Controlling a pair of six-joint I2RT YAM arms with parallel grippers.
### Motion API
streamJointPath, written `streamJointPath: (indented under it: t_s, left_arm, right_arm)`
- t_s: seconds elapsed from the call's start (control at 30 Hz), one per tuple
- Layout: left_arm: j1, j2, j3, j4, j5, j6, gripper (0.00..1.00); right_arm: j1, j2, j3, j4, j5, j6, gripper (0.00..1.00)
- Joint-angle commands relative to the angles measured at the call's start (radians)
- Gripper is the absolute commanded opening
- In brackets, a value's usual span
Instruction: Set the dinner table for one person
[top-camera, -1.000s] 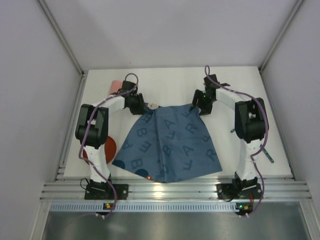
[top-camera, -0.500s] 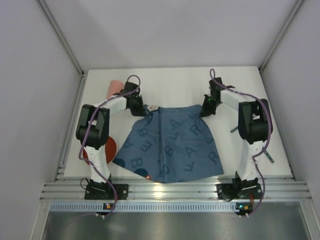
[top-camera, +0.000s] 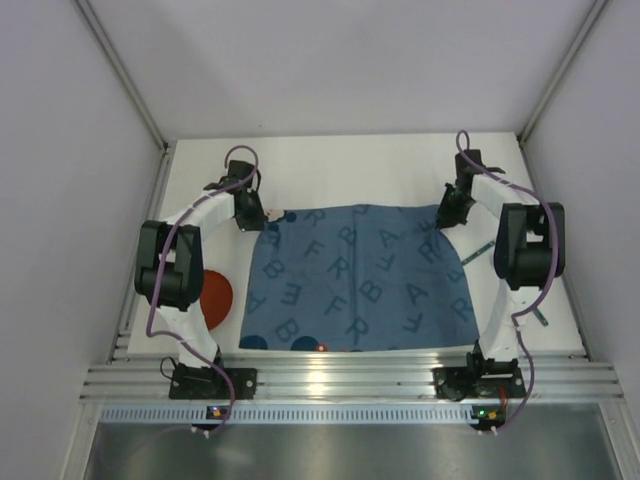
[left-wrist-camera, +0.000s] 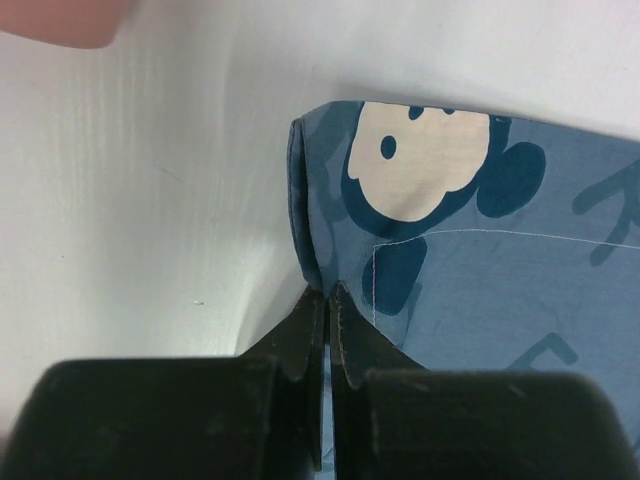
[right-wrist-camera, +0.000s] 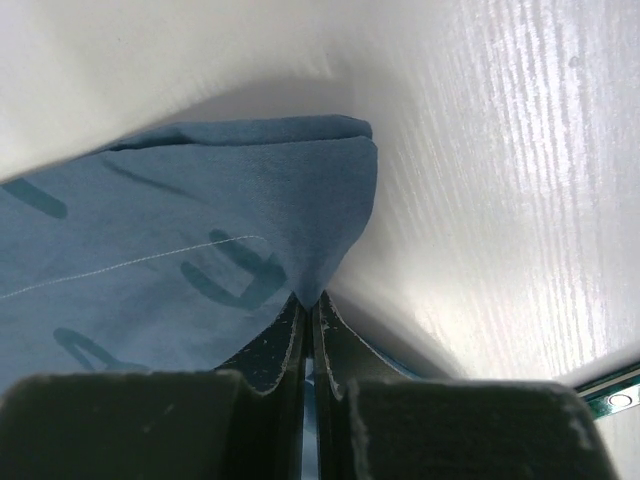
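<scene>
The white dinner table (top-camera: 350, 170) lies under a blue letter-printed cloth mat (top-camera: 360, 285), whose long axis runs left to right between my arms. My left gripper (left-wrist-camera: 325, 297) is pinched tight on the mat's far left corner and my right gripper (right-wrist-camera: 305, 300) on its far right corner. Each arm is nearest its own corner, and the mat's near edge sits just beside the aluminium rail (top-camera: 350, 375).

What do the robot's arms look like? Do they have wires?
Two skinny arms, the left arm and the right arm, with white tubes and chunky black joints. A purple cable loops along each. The left gripper and right gripper have flat black fingers.
</scene>
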Motion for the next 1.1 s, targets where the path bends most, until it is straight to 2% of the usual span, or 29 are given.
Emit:
streamJointPath:
  t_s: [0.0,0.1,0.17,0.2,0.23,0.3,0.33,0.37,0.43,0.47,0.57,0.83,1.0,1.07]
  left_arm:
    - [0.001,-0.029,0.039,-0.032,-0.060,0.009,0.00]
    - [0.001,-0.040,0.091,-0.086,-0.088,-0.005,0.00]
    - [0.001,-0.057,0.130,-0.113,-0.123,-0.017,0.00]
    - [0.001,-0.076,0.143,-0.158,-0.142,-0.031,0.00]
    - [0.001,-0.089,0.177,-0.173,-0.155,-0.031,0.02]
    - [0.001,-0.113,0.209,-0.195,-0.177,-0.014,0.19]
    - [0.001,-0.120,0.251,-0.210,-0.175,-0.005,0.32]
    - [0.001,-0.126,0.271,-0.212,-0.175,0.004,0.53]
    - [0.001,-0.143,0.321,-0.194,-0.191,0.029,0.69]
    - [0.001,-0.141,0.340,-0.190,-0.218,0.036,0.82]
    - [0.003,-0.112,0.426,-0.189,-0.238,0.082,0.92]
    - [0.027,0.132,0.640,-0.193,-0.257,0.187,0.93]
    - [0.067,0.285,0.800,-0.180,-0.238,0.081,0.92]
    - [0.073,0.371,0.881,-0.192,-0.293,0.058,0.91]
  right_arm:
    - [0.021,-0.050,-0.006,0.000,-0.023,-0.012,0.00]
    - [0.042,-0.061,0.004,0.012,-0.050,-0.039,0.00]
    - [0.050,-0.066,0.024,0.014,-0.069,-0.041,0.04]
    - [0.050,-0.066,0.044,0.009,-0.078,-0.032,0.08]
    - [0.051,-0.066,0.058,-0.001,-0.063,-0.023,0.22]
    - [0.051,-0.079,0.082,-0.047,-0.041,0.007,0.38]
    - [0.053,-0.089,0.083,-0.064,-0.006,0.020,0.59]
    - [0.053,-0.121,0.078,-0.081,0.009,0.034,0.66]
    - [0.053,-0.167,0.037,-0.092,0.025,0.056,0.78]
    - [0.054,-0.212,0.020,-0.092,0.025,0.059,0.79]
    - [0.071,-0.292,-0.037,-0.092,0.017,0.057,0.80]
    - [0.108,-0.359,-0.076,-0.091,-0.085,0.045,0.80]
    - [0.131,-0.256,0.076,-0.112,-0.150,0.010,0.79]
    - [0.142,-0.213,0.124,-0.135,-0.155,0.007,0.79]
